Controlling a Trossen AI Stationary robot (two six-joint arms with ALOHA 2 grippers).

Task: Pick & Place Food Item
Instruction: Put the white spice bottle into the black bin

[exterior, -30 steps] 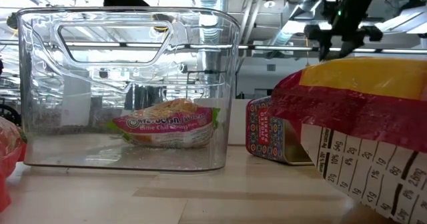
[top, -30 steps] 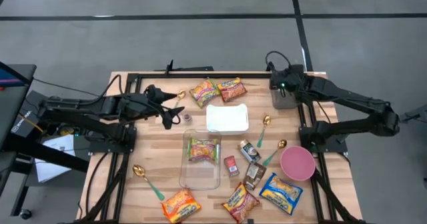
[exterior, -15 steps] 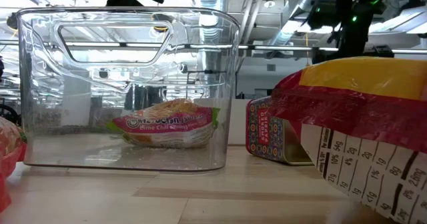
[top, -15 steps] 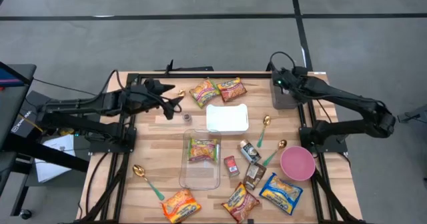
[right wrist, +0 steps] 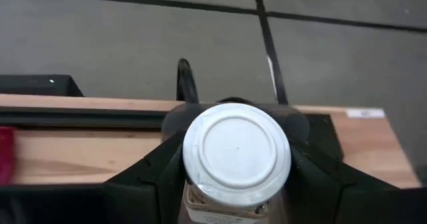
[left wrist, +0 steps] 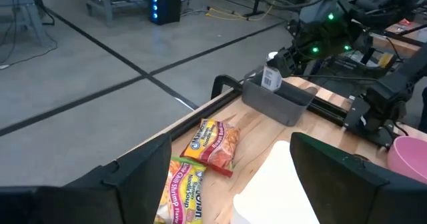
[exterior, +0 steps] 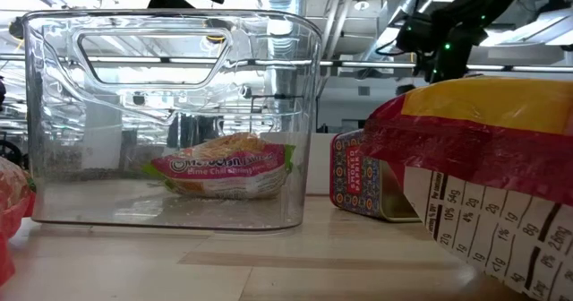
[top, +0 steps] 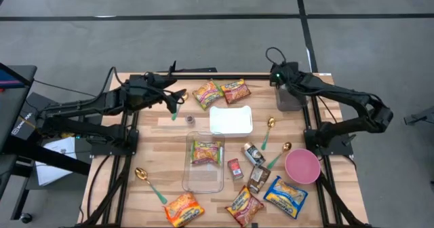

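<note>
Wooden table (top: 163,153): noodle packet (top: 205,152) inside clear bin (top: 203,182); right fingers (right wrist: 313,177) pinching jar (right wrist: 236,159); left fingers (left wrist: 133,177) spread.

Clear bin (exterior: 170,113) on the wooden table (exterior: 269,265), holding one noodle packet (exterior: 224,165). Just right of the bin, behind its corner, a small red box (exterior: 358,186). Farther right, nearest the camera, a yellow-and-red packet (exterior: 488,158). Above it, a dark arm (exterior: 448,23).

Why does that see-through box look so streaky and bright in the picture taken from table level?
Low view: ceiling lights behind shine through the clear container and glare off its walls; the yellow packet looms large, near the lens. High view: even light, soft shadows.
</note>
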